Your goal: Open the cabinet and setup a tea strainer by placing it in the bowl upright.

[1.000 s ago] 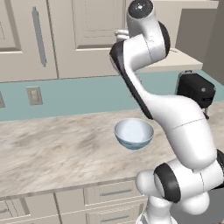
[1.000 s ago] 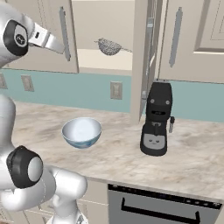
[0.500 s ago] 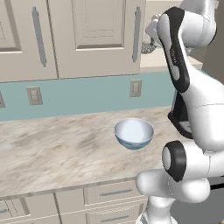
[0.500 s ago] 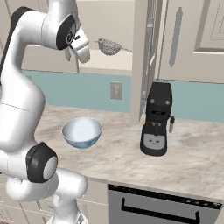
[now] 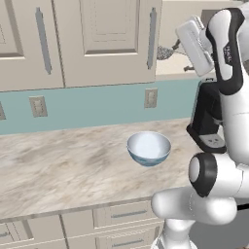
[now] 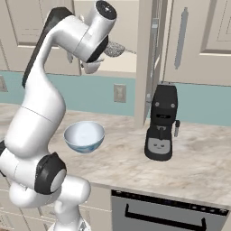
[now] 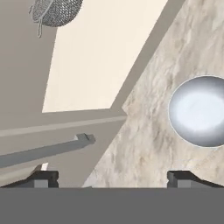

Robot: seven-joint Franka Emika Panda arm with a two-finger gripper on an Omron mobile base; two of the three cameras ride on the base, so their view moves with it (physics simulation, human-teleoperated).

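arm: glossy white, rounded | joints: dark bands | markings: unreadable, possibly lettering

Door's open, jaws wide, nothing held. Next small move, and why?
Probably move the gripper in toward the tea strainer on the cabinet shelf. The jaws are open and empty, the strainer sits off to one side in the hand view, and the bowl waits empty on the counter.

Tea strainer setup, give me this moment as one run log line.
cabinet: open | tea strainer: on shelf | bowl: empty on counter | gripper: open, holding nothing
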